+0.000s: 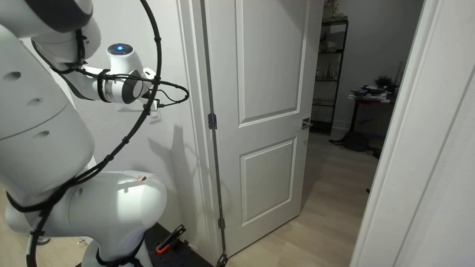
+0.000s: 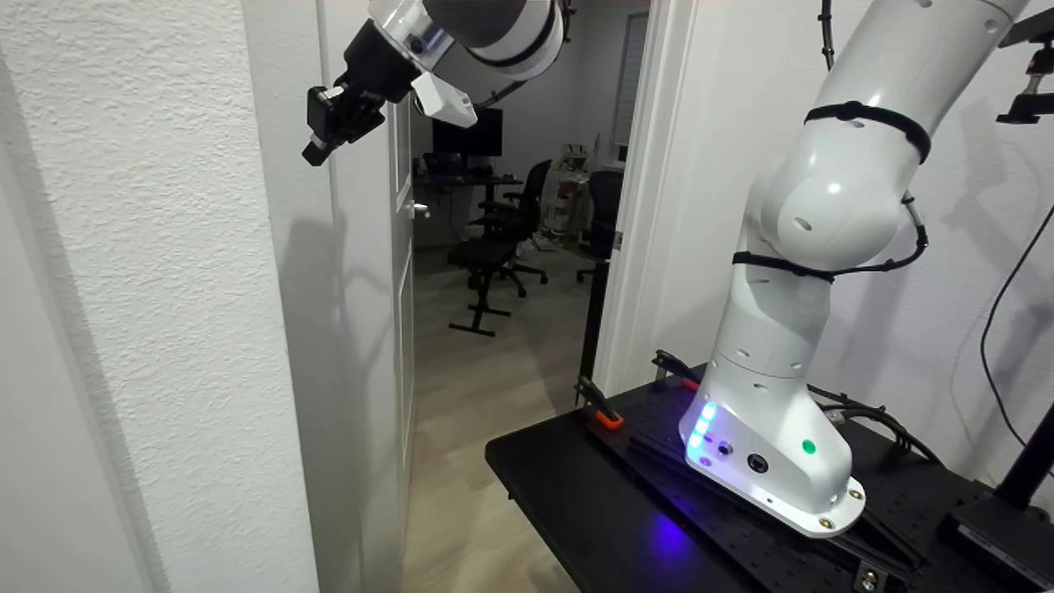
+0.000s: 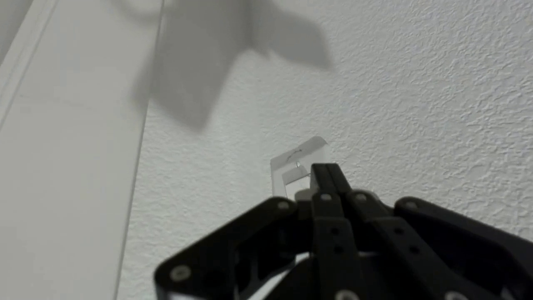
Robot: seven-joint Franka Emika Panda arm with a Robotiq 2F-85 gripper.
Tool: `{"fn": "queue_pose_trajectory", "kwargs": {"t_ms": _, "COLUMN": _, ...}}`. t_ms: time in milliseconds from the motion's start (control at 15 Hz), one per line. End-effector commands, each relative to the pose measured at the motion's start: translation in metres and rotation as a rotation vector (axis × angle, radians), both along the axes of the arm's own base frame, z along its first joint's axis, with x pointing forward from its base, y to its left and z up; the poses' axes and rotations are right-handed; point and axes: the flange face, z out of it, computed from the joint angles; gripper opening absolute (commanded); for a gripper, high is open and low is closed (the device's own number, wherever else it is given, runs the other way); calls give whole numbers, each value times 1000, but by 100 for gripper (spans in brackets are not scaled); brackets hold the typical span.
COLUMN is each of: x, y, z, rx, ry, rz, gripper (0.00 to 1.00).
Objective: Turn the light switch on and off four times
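Observation:
A white light switch, a rocker in a pale wall plate, shows on the textured wall in the wrist view. My gripper is shut, its two black fingers pressed together with nothing between them. The fingertips overlap the right part of the switch, whose lower part they hide; whether they touch it I cannot tell. In an exterior view, only the lower part of the wall plate peeks out below the wrist. The black gripper also appears in an exterior view, in front of the wall, with the switch out of sight there.
A white panelled door with a metal handle stands ajar beside the wall. The door frame lies close to the arm. A black cable loops along the arm. The robot base is mounted on a black table.

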Motion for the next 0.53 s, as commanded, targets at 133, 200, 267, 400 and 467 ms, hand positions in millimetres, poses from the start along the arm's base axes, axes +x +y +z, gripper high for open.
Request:
{"fn": "queue_pose_trajectory", "kwargs": {"t_ms": 133, "x": 20, "y": 22, "z": -15, "rx": 40, "ry": -19, "rz": -36, "gripper": 0}}
{"fn": "queue_pose_trajectory", "kwargs": {"t_ms": 200, "x": 24, "y": 23, "z": -18, "rx": 43, "ry": -24, "rz": -39, "gripper": 0}}
{"fn": "queue_pose_trajectory", "kwargs": {"t_ms": 267, "x": 28, "y": 24, "z": -21, "rx": 45, "ry": -28, "rz": -43, "gripper": 0}}
{"fn": "queue_pose_trajectory", "kwargs": {"t_ms": 400, "x": 36, "y": 25, "z": -27, "rx": 50, "ry": -32, "rz": -55, "gripper": 0}}
{"fn": "queue_pose_trajectory", "kwargs": {"t_ms": 467, "x": 40, "y": 25, "z": -30, "rx": 51, "ry": -37, "rz": -59, "gripper": 0}}
